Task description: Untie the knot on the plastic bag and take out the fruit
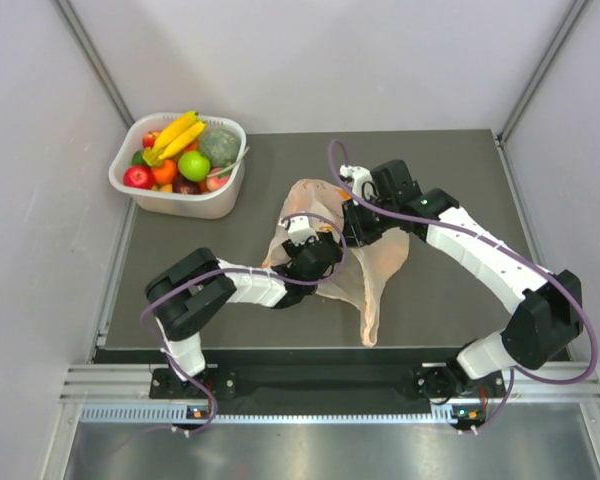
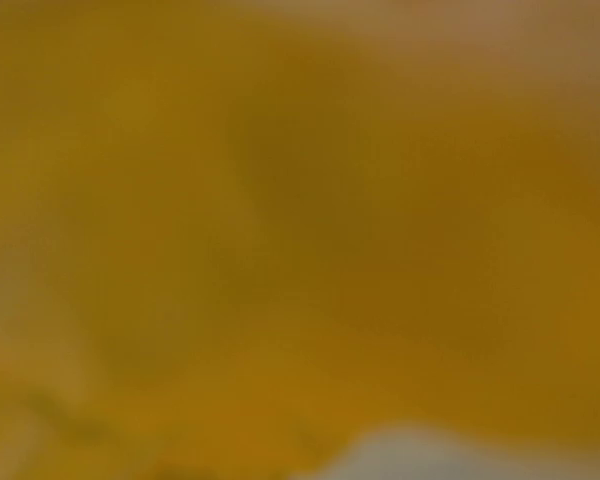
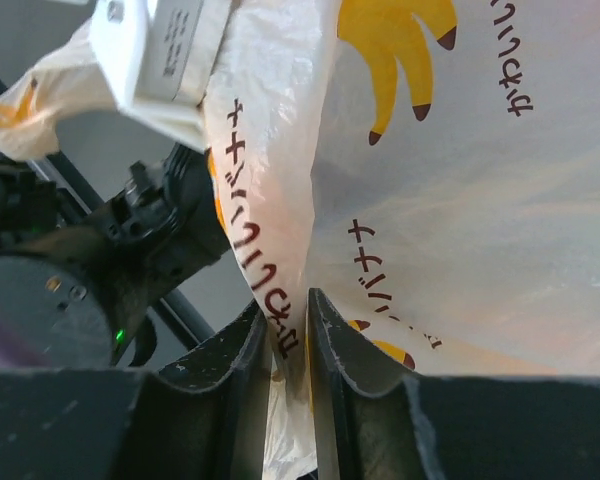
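Note:
The peach-orange plastic bag (image 1: 380, 262) lies crumpled in the middle of the dark mat, with a loose tail trailing toward the near edge. I can make out no tied knot. My right gripper (image 1: 353, 222) is slightly open, with a fold of the bag film (image 3: 280, 250) between its fingers (image 3: 335, 350) in the right wrist view (image 3: 288, 300). My left gripper (image 1: 320, 248) is pushed into the bag's left side, its fingers hidden. The left wrist view is one orange-yellow blur. Fruit, including yellow bananas (image 1: 177, 133), fills the white tub.
The white tub (image 1: 215, 205) stands at the mat's far left corner and also holds a green apple (image 1: 193, 165) and a grey-green melon (image 1: 218, 146). My left arm's wrist (image 3: 80, 290) sits close to the right gripper. Grey walls enclose the table.

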### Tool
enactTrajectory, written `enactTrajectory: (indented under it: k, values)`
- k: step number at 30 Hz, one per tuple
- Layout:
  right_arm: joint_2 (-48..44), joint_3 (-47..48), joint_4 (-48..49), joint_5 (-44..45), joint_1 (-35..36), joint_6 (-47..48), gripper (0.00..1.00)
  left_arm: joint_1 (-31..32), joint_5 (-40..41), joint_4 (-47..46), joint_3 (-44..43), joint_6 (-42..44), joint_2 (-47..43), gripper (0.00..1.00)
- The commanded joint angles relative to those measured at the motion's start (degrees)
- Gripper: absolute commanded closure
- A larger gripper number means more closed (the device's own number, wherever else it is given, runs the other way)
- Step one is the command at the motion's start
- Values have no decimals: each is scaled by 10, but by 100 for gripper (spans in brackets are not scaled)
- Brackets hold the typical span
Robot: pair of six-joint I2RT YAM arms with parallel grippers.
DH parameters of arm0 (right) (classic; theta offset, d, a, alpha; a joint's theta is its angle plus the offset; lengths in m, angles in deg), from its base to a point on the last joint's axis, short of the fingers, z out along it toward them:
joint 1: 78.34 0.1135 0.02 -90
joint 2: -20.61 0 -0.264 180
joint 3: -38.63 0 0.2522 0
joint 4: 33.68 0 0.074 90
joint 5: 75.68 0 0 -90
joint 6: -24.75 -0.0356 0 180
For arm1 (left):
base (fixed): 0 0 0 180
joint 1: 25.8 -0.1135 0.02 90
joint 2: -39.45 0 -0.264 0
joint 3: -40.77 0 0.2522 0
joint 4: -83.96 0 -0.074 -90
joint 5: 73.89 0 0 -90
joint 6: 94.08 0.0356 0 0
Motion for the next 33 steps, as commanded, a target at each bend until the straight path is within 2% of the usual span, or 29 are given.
enactTrajectory:
  k: [1,4,9,12,13,16,17,19,20,22,27,33]
  values:
    - [-17,25,4,-14,5,1,79,-24,-33,-50,-17,-42,20,17]
    - [-16,24,5,-15,5,3,79,-42,-73,-83,-20,-49,41,9]
    - [-7,23,4,-20,5,9,82,-43,-106,-169,-12,-26,56,11]
    - [-4,24,5,-20,5,9,86,-48,-143,-214,-17,-11,70,27]
    - [-3,25,5,-20,5,8,88,-55,-157,-218,-24,-11,72,43]
    - [-4,24,5,-17,5,9,91,-63,-194,-239,-25,-11,78,60]
    - [-4,24,6,-15,5,9,91,-64,-199,-241,-25,-8,77,69]
    - [-6,26,6,-11,5,7,93,-65,-207,-235,-25,-2,72,77]
    - [-6,25,7,-8,5,5,93,-66,-209,-231,-24,-2,70,90]
    - [-8,26,10,-3,5,2,95,-69,-224,-229,-13,0,58,100]
    - [-12,25,16,48,4,-18,100,-67,-301,-174,-8,28,7,100]
    - [0,36,18,182,-12,-52,100,-60,-413,-3,-9,49,-87,100]
